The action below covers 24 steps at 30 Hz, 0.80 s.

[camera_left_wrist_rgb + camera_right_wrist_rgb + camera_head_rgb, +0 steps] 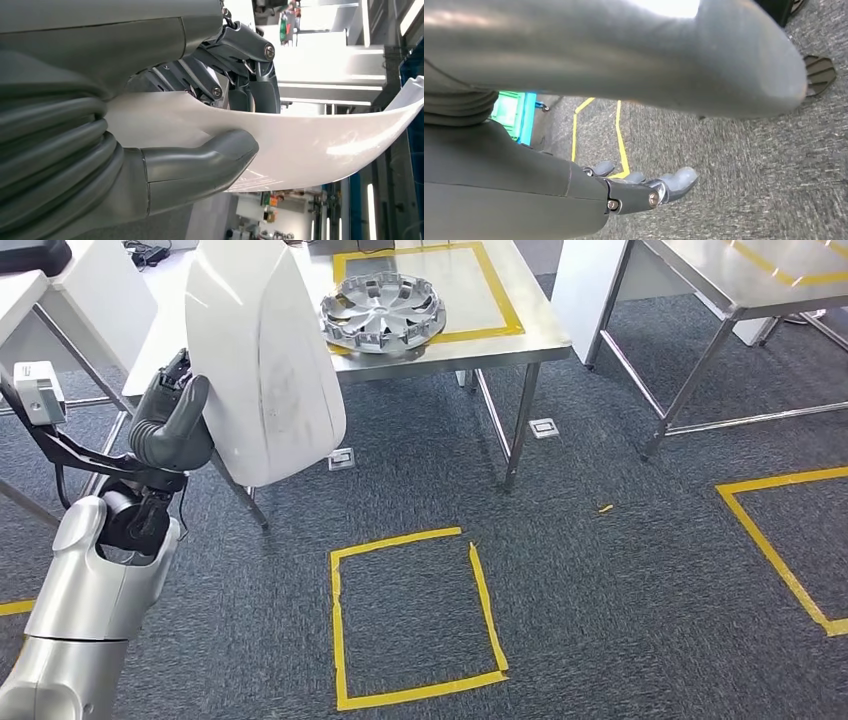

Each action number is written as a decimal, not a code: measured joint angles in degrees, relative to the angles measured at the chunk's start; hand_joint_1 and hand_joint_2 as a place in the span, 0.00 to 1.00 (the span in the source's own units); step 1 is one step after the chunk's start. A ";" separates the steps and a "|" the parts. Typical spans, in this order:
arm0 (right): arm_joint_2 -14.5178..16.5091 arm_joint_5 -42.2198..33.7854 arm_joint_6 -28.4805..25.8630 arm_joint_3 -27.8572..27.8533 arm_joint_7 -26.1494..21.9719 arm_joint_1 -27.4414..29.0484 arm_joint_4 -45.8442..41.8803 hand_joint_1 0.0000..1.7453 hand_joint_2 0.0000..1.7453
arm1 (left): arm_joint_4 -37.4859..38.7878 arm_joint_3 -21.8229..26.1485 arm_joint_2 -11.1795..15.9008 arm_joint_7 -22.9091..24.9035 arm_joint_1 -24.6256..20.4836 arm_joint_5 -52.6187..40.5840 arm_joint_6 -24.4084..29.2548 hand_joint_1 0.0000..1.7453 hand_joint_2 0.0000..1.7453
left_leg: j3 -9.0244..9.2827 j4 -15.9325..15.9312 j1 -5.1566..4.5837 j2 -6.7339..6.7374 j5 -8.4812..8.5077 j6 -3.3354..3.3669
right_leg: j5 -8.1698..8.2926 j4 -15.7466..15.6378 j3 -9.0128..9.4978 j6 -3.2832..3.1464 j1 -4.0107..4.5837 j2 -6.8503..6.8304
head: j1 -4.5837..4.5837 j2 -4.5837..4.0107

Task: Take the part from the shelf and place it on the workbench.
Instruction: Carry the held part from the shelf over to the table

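While the left hand [170, 420] grips the large white curved plastic panel [265, 360], its thumb presses one face and its dark fingers [250, 65] clamp the other, holding the part upright in the air in front of the steel counter [520, 335]. The right hand [644, 187] hangs over the grey carpet [620, 580], released, fingers apart and holding nothing. On the floor ahead lies a yellow tape square [415, 615], with carpet around it. Farther on, the counter carries a silver spoked wheel cover [383, 312] inside a yellow tape outline [500, 290]. A second steel table [740, 285] stands well apart to the right.
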 joint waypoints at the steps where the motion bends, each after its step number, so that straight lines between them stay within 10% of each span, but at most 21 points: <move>1: -0.01 0.01 0.00 0.00 -0.01 0.00 0.00 0.00 0.00 | -0.04 0.01 0.06 -0.01 -0.01 0.01 0.01 1.00 1.00 | -1.18 2.34 -0.02 0.22 -1.12 -0.08 | -0.11 -0.06 0.21 -0.40 0.04 -0.02 | -0.07 0.00; 4: -0.01 0.02 0.00 0.00 0.09 0.05 0.00 0.00 0.00 | -0.03 0.02 0.13 0.02 0.27 0.00 0.02 1.00 1.00 | -7.47 13.72 -0.32 0.48 -5.14 0.14 | -0.77 -0.07 0.87 -1.25 0.57 -0.07 | -0.18 0.00; 6: -0.01 0.00 0.00 0.00 0.19 0.09 0.00 0.00 0.00 | 0.00 0.02 0.21 0.04 0.60 -0.01 0.01 1.00 1.00 | -9.12 15.28 -0.59 0.48 -3.79 0.78 | -1.43 -0.07 1.66 -1.54 1.02 -0.06 | -0.19 0.00; 10: 0.07 0.01 0.00 -0.03 0.23 0.06 0.02 0.00 0.00 | 0.02 0.03 0.31 0.00 0.66 -0.01 -0.09 1.00 1.00 | -3.62 2.03 -1.85 0.66 3.41 3.00 | -3.00 -0.20 3.45 -1.24 1.59 -0.04 | -0.13 0.00; 15: 0.08 -0.01 0.01 -0.14 0.10 -0.05 0.05 0.00 0.00 | -0.03 0.04 0.33 -0.11 0.74 -0.06 -0.37 1.00 1.00 | -1.07 -1.38 -1.95 0.40 2.51 3.99 | -3.21 1.02 3.60 0.20 1.59 -0.27 | 0.07 0.00; 20: 0.00 -0.01 -0.01 -0.24 0.06 -0.17 0.04 0.00 0.00 | 0.02 0.02 0.14 -0.17 1.03 -0.57 -0.39 1.00 1.00 | 0.63 -1.75 -1.73 0.29 1.18 4.72 | -7.18 14.77 -6.22 1.12 1.45 -0.27 | 0.22 0.01; 24: -0.03 -0.05 0.00 -0.35 0.07 0.10 0.05 0.00 0.00 | 0.08 0.02 0.10 -0.19 1.13 -0.81 -0.39 1.00 1.00 | 2.38 -1.28 -1.66 0.07 -0.58 4.04 | 1.16 4.70 -4.70 1.00 1.43 -0.29 | 0.25 0.00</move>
